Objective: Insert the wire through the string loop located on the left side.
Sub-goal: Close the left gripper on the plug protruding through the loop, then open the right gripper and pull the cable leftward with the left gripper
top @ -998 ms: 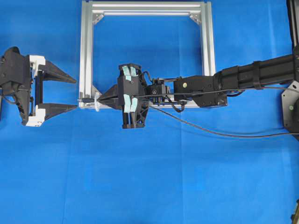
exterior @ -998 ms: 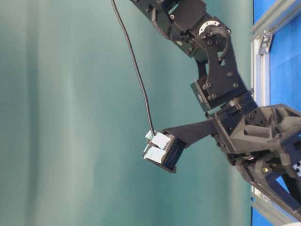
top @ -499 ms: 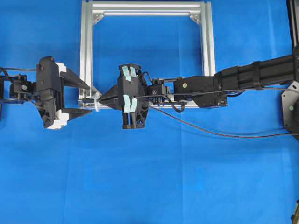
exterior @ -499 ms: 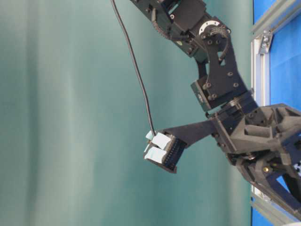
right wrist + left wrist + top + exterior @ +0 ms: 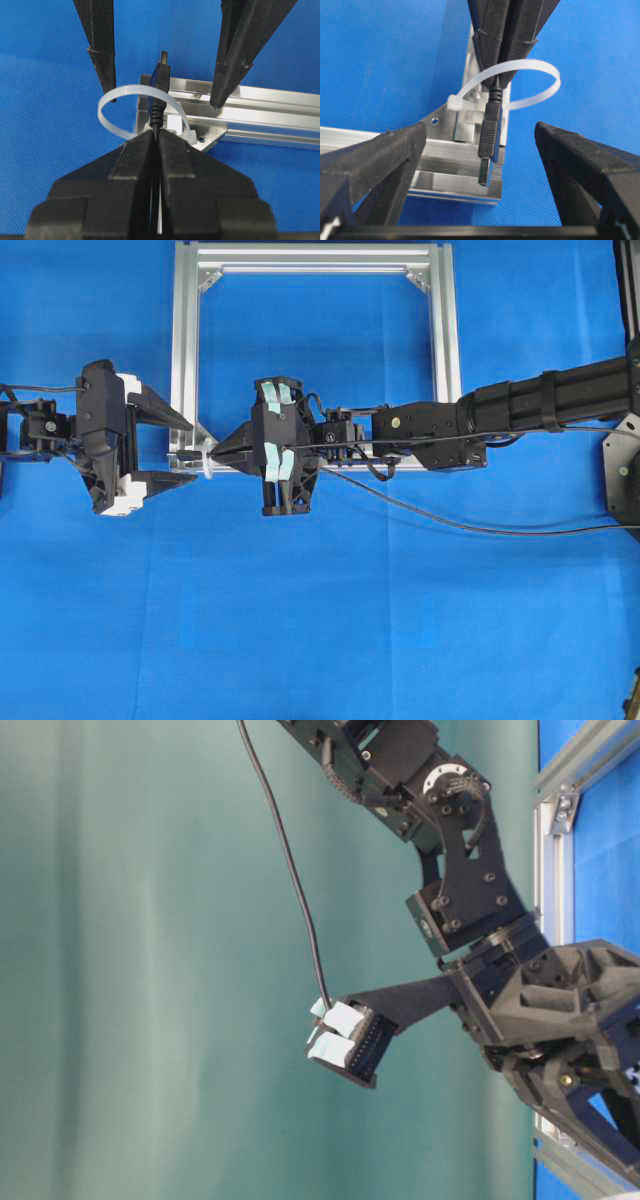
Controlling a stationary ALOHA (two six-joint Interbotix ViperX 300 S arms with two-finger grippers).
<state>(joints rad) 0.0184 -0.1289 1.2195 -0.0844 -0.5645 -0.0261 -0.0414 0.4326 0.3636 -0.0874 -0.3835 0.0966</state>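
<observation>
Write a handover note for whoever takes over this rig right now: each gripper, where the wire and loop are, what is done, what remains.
Right gripper: shut on the wire just behind its plug.
Left gripper: open, one finger on each side of the plug, not touching it.
String loop: upright at the corner of the aluminium frame.
Done: the plug already pokes through the loop toward the left gripper.
Left: close the left gripper on the plug, release the right, and draw the wire through.
</observation>
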